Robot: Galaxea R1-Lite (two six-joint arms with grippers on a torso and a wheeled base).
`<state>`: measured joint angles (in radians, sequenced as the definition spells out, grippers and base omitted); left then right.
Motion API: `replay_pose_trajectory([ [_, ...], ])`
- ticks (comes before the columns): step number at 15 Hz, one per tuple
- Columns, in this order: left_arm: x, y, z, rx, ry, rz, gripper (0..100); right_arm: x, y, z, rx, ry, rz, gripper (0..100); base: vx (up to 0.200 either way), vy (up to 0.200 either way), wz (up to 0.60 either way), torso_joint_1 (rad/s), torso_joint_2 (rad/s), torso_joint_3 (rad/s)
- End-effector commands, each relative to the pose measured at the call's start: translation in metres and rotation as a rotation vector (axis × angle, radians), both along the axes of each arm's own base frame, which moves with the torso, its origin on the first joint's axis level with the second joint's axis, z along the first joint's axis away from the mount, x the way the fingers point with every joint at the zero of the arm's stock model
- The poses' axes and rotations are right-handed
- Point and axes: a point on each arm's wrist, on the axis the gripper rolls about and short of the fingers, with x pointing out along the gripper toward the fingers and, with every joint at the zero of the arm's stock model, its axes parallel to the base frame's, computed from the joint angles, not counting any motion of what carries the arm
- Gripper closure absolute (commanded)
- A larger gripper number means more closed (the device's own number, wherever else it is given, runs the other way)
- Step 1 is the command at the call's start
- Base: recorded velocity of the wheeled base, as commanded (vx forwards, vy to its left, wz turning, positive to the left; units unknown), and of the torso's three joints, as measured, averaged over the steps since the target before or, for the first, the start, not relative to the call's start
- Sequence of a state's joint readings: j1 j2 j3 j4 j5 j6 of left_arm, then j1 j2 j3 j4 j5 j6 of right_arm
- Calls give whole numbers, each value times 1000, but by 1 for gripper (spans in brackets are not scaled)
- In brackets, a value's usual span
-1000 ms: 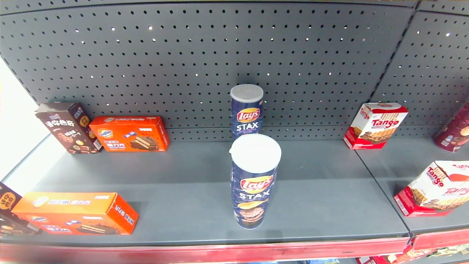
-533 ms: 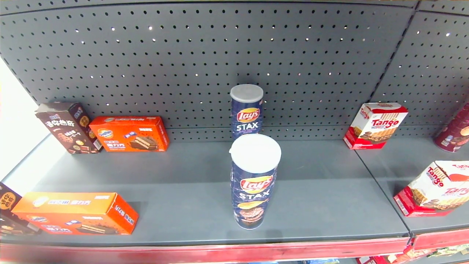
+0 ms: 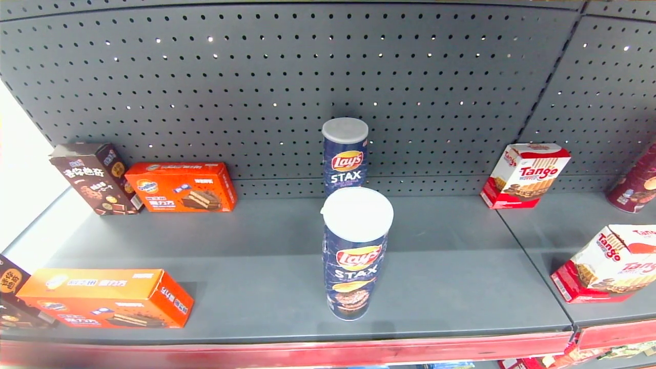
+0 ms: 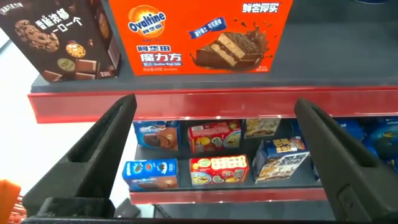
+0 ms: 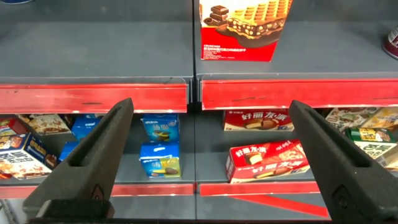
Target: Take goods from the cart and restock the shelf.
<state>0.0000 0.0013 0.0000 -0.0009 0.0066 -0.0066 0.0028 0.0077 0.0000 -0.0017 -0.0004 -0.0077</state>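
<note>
Two dark blue chip cans stand upright on the grey shelf (image 3: 451,277): one near the front (image 3: 355,252), one at the back (image 3: 345,154) against the pegboard. My left gripper (image 4: 214,162) is open with nothing in it, level with the shelf's red front edge (image 4: 205,104), below an orange wafer box (image 4: 198,36) and a brown cookie box (image 4: 59,38). My right gripper (image 5: 208,158) is open and holds nothing, facing the red shelf edge (image 5: 93,98) under a red-and-white wafer box (image 5: 244,30).
On the shelf's left are brown (image 3: 95,177) and orange boxes (image 3: 180,186), with another orange box (image 3: 105,298) at the front. Red-and-white wafer boxes (image 3: 524,175) (image 3: 610,264) sit on the right. Lower shelves hold small snack boxes (image 4: 214,171) (image 5: 267,160).
</note>
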Motion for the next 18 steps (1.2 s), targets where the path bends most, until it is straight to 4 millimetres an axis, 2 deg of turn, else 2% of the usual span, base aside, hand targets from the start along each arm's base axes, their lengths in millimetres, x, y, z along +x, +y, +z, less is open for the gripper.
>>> replay_pose_trajectory([
  [1,0,0,0,-1,-2,9,0,0,0,0,0,2,1,0,0,0,0,0,0,0],
  [8,0,0,0,-1,-2,18,0,0,0,0,3,2,1,0,0,0,0,0,0,0],
  [10,0,0,0,-1,-2,19,0,0,0,0,3,2,1,0,0,0,600,2,0,5],
  [18,0,0,0,0,-2,16,0,0,0,0,3,2,1,0,0,0,0,0,0,0],
])
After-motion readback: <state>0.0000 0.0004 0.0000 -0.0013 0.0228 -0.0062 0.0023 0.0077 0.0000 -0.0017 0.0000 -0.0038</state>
